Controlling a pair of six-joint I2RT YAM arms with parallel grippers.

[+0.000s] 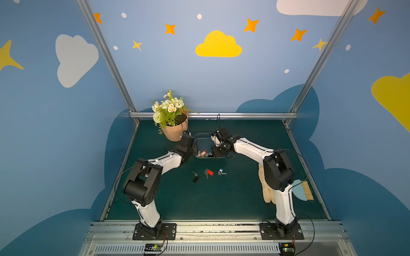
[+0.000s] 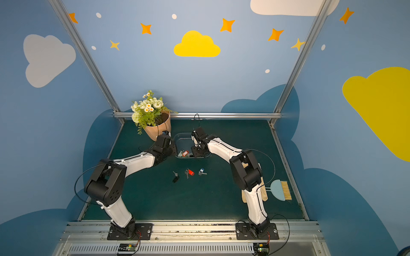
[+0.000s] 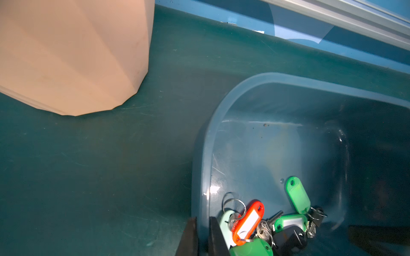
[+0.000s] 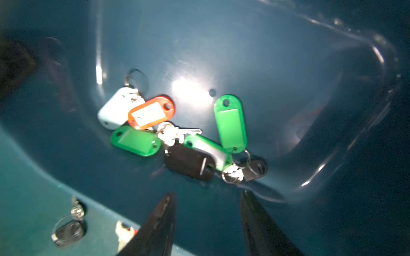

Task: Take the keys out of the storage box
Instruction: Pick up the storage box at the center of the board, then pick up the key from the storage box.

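Observation:
The storage box (image 1: 202, 135) is a shallow blue-grey tub behind the table's middle, seen in both top views. Inside it lie several keys (image 4: 177, 133) in a heap at the near end, with red, green, black and whitish tags. My left gripper (image 3: 203, 223) is shut on the box's left wall, one finger outside and one inside, right beside the whitish tag (image 3: 225, 223). Just above the heap, my right gripper (image 4: 207, 196) is open and holds nothing. Three more keys lie on the table in front of the box: a black fob (image 1: 195, 177), a red tag (image 1: 209, 172) and a blue one (image 1: 221, 172).
A peach ribbed flowerpot (image 1: 175, 131) with white flowers stands close to the box's left, behind my left wrist. A cream glove (image 1: 266, 190) and a pale blue hand brush (image 1: 303, 190) lie at the right, by the right arm. A metal rail (image 1: 244, 115) runs along the table's back edge.

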